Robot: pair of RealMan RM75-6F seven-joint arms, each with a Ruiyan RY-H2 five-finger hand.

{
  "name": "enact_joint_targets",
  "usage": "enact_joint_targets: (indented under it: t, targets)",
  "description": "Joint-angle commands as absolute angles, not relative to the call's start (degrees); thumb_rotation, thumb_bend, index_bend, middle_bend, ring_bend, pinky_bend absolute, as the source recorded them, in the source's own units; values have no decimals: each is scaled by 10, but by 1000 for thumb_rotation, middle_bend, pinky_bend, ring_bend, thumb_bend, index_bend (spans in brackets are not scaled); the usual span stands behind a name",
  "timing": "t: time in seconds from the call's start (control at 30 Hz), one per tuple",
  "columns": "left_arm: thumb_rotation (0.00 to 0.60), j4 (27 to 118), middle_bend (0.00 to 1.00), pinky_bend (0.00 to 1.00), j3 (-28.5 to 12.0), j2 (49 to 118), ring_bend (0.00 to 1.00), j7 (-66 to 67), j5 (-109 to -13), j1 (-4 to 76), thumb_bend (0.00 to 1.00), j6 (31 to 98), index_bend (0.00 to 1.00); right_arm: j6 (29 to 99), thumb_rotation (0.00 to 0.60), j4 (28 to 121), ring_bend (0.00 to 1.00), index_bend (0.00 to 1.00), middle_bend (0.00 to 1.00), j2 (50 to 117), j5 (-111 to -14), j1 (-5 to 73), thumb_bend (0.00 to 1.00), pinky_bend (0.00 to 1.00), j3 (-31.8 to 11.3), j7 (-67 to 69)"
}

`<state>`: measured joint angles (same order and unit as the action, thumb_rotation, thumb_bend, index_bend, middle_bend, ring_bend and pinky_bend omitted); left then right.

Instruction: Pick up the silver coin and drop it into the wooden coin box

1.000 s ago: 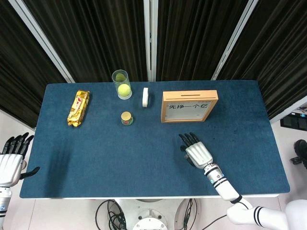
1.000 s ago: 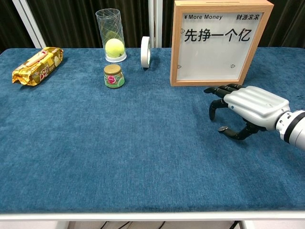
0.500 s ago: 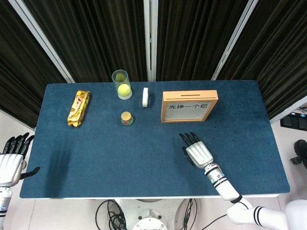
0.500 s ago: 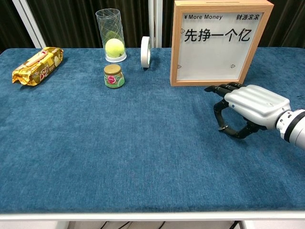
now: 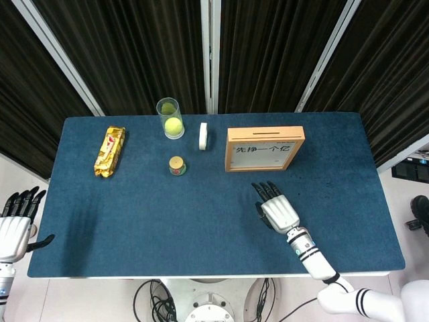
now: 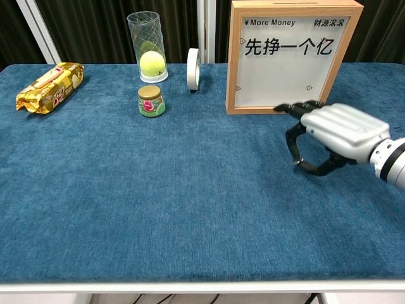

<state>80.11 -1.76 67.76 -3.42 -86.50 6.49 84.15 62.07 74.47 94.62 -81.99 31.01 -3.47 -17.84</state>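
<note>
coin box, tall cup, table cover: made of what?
Coin box: pale wood frame with visible grain, smooth white printed front, possibly glazed. Tall cup: clear plastic or glass; the yellow ball shows through. Table cover: blue fabric, matte and napped, looks like felt or short carpet.

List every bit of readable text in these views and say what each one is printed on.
"¥More Money": top left of the white panel of the wooden framed coin box.
"财源滚滚": top right of that panel.
"先挣一个亿": large characters across the panel.
Gold foil snack packet: print too blurred to read.
Small green-labelled jar: label too small to read.
</note>
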Motion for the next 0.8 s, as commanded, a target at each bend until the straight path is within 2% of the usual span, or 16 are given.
enact_joint_targets:
  t: [0.03, 0.23, 0.37, 0.6, 0.8]
  targets:
    - [600, 801, 0, 0, -18, 677, 0, -36, -866, 64, 123, 845, 35, 651, 600, 774, 0, 705, 11, 922, -840, 306, 336, 0, -42, -170]
    - [600, 804, 0, 0, -17, 675, 0, -39, -870, 61, 123, 852, 36, 733, 600, 872, 0, 732, 23, 852, -885, 295, 336, 0, -69, -180]
    - [600, 810, 0, 0, -16, 672, 0, -37, -876, 61, 124, 855, 36, 753, 600, 942, 0, 740, 24, 805, -887, 300, 336, 0, -102, -225]
    - [600, 817, 0, 0, -15, 667, 0, -34, -882, 60, 123, 861, 36, 736, 600, 1029, 0, 747, 26, 751, -837, 327, 336, 0, -171, -273]
    - [600, 825, 0, 0, -15, 662, 0, -29, -885, 62, 123, 860, 36, 686, 600, 1026, 0, 760, 29, 735, -719, 381, 344, 0, -247, -332]
